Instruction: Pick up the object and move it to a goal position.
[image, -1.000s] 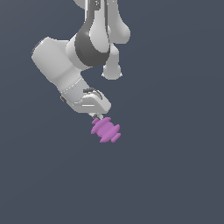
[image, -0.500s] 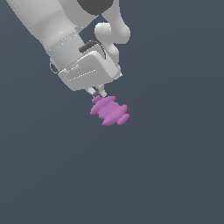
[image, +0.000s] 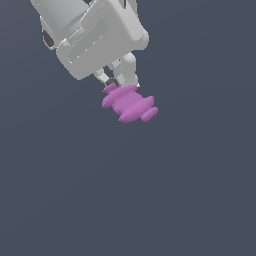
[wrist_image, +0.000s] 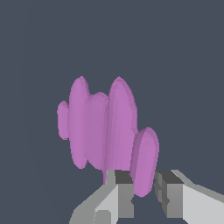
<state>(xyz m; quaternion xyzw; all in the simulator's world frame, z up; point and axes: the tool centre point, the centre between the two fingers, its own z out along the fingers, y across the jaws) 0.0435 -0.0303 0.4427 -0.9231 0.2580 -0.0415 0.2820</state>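
The object (image: 129, 104) is a purple-pink spindle with several rounded disc ridges, and it hangs under the gripper (image: 119, 81) against a plain dark-grey backdrop; no table, shadow or goal marker shows in either view, so whether it is clear of a surface cannot be told from these pictures. In the wrist view the object (wrist_image: 103, 129) shows 4 ridges side by side, and only the end disc, the one nearest the camera, sits between the 2 fingertips (wrist_image: 124, 189); the rest of the spindle sticks out beyond them. The jaws stand narrowly apart, closed onto that thin end disc, with the grey pads touching it on both sides.

My judgement: the carry is in hand, and the grip is off-centre; most of the piece lies to one side of the pinch, so it could pivot or slip if the arm swings sharply. To do this step well, hold the squeeze steady, travel smoothly, and avoid quick wrist rotation; slow down near the goal, since a hard stop would lever the piece around that 1 disc. The goal is not visible here, so how far remains cannot be judged.
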